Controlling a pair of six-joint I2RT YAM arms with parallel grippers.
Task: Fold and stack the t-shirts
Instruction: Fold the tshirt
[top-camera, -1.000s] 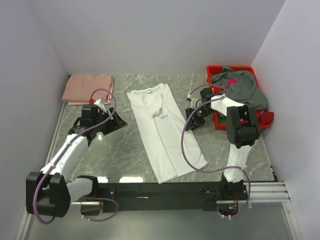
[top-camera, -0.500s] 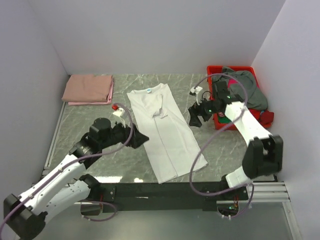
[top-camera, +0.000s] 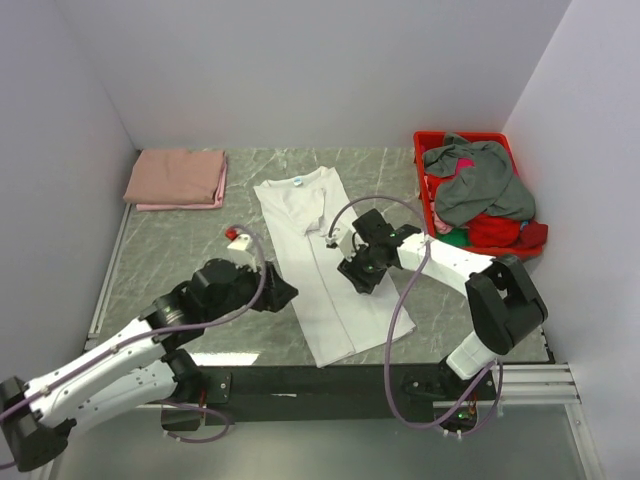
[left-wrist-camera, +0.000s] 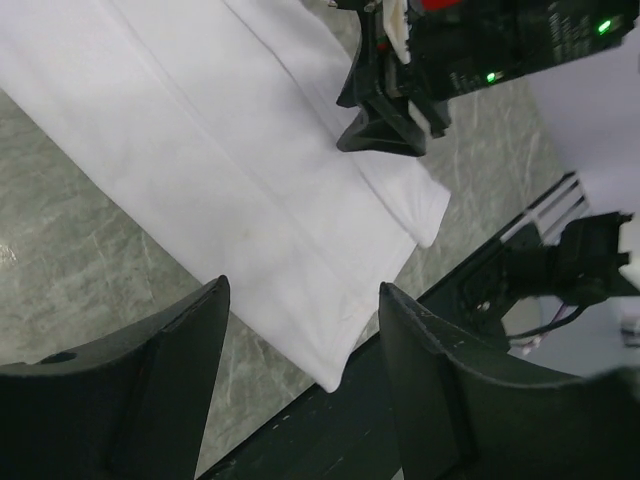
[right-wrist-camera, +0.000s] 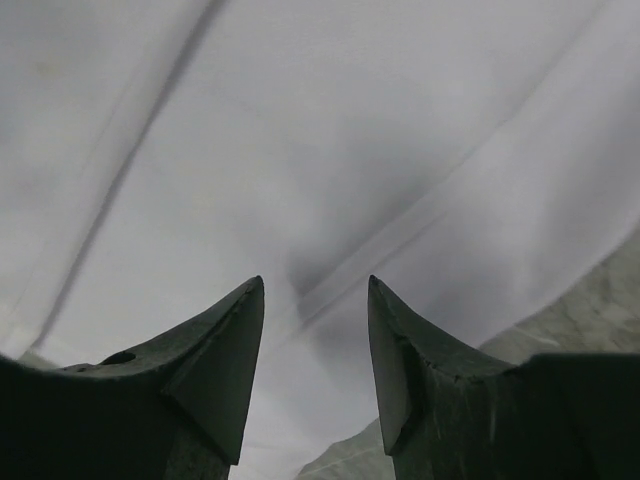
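Right hand (top-camera: 354, 276) has moved from red bin (top-camera: 430, 137) onto white t-shirt (top-camera: 310, 210).

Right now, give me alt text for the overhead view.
A white t-shirt lies flat on a marble table, the open left gripper at its left edge, the open right gripper over it. A folded pink t-shirt sits back left; a red bin of clothes back right.

Plain pale lavender walls (top-camera: 300, 70) enclose a grey marbled counter (top-camera: 160, 240) on three sides, evenly lit.
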